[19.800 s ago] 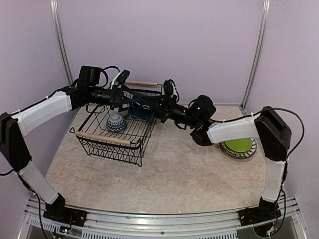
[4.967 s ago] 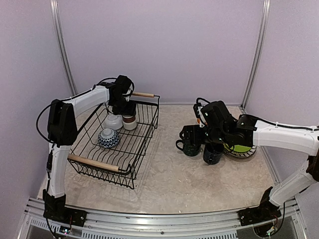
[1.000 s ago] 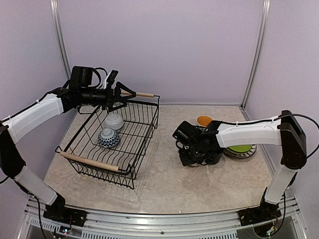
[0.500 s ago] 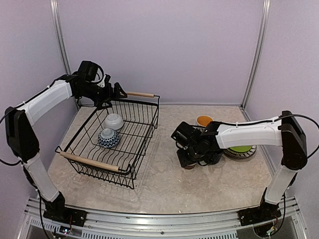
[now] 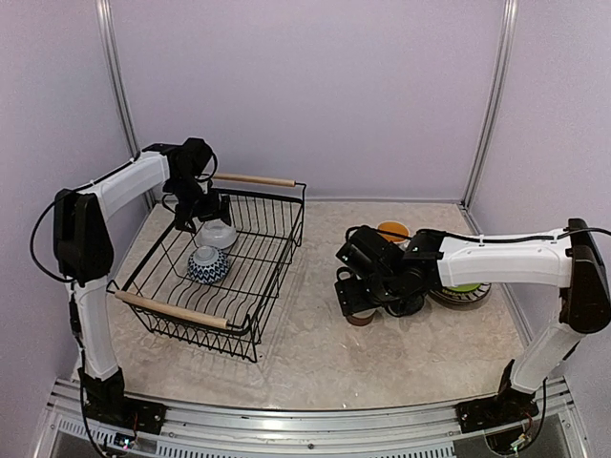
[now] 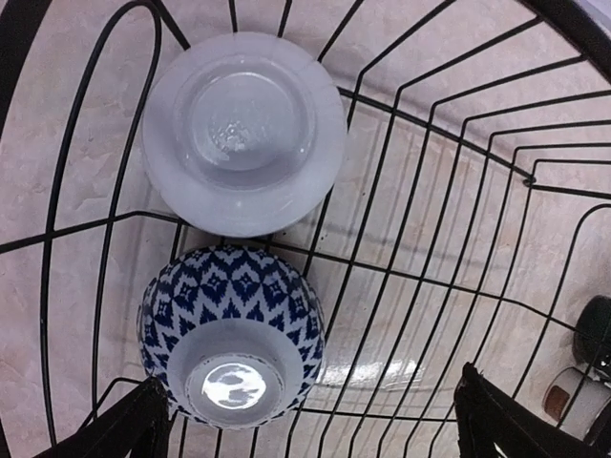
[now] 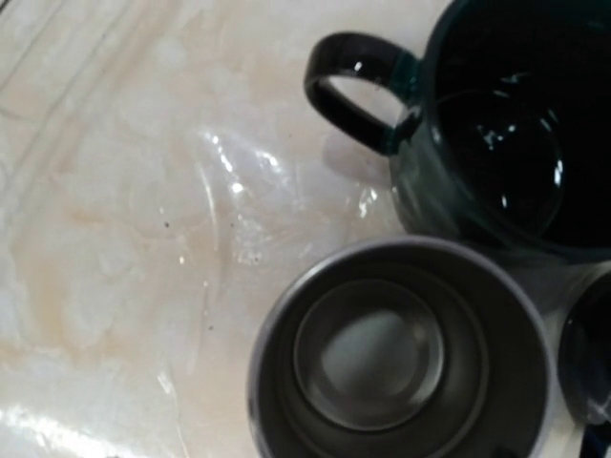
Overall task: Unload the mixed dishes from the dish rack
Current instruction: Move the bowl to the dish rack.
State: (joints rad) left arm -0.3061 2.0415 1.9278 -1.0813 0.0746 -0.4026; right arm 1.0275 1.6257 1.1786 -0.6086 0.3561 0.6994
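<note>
Left wrist: my left gripper (image 6: 315, 425) spread wide, empty.
My right gripper (image 5: 353, 298): spread, I cannot tell.
Dishes: white bowl (image 6: 243, 134), blue-patterned bowl (image 6: 232, 334), upturned in dish rack (image 5: 177, 310).

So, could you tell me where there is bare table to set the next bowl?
Bare: the strip between the dish rack and the small cup, and the near table edge. Crowded: around the dark mug and lime green plate.
</note>
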